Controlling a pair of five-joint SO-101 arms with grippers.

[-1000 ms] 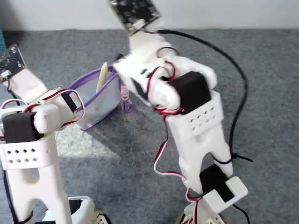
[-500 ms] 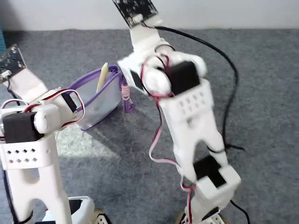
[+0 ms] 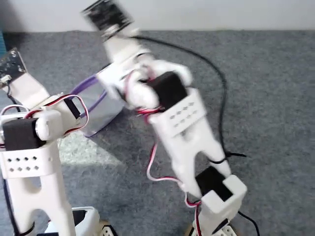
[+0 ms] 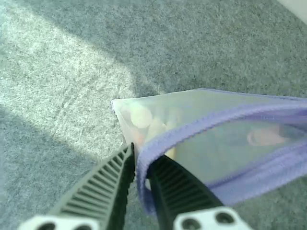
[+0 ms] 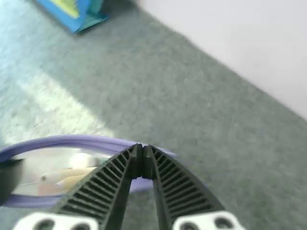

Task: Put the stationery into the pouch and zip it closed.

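The clear pouch with a purple zip edge hangs above the grey carpet between the two arms. Pale stationery lies inside it, and a pencil shows through the wall. My left gripper is shut on the pouch's near end, pinching the purple edge. My right gripper is shut, its tips meeting at the zip edge on top of the pouch; the zipper pull itself is hidden between them. In the high view the right arm leans over the pouch and covers its right end.
A black cable trails from the right arm across the carpet. A blue object lies far off by the wall. A sunlit patch lies on the carpet beside the left arm.
The right arm has swung left along the top of the pouch. The yellow pencil that stuck up and the hanging purple pull have both gone behind it. The left arm has kept still.
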